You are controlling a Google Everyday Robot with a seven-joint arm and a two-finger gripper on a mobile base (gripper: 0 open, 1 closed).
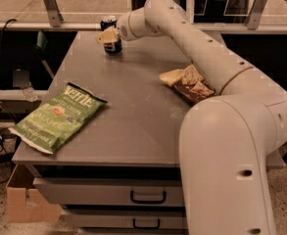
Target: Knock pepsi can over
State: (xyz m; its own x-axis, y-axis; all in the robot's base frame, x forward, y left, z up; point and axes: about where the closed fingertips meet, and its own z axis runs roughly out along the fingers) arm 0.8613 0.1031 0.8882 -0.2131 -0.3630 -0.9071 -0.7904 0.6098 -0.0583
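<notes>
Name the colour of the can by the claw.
The pepsi can is blue, silver-topped, in the camera view; the claw covers its middle.

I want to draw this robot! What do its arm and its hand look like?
The arm is creamy white, made of fat, smooth, round tubes with bulging joints. It has small dark dots along it and a thin tan ring at one joint. No cables show on it. The gripper, at the far end of the table by the pepsi can, is pale yellowish-tan.

arm (221,67): is stretching way out from the lower right, reaching up and to the left
shoulder (226,170): is filling the near right corner
wrist (133,24): is angling slightly downward
gripper (107,35): is sitting far upper left, pointing left
</notes>
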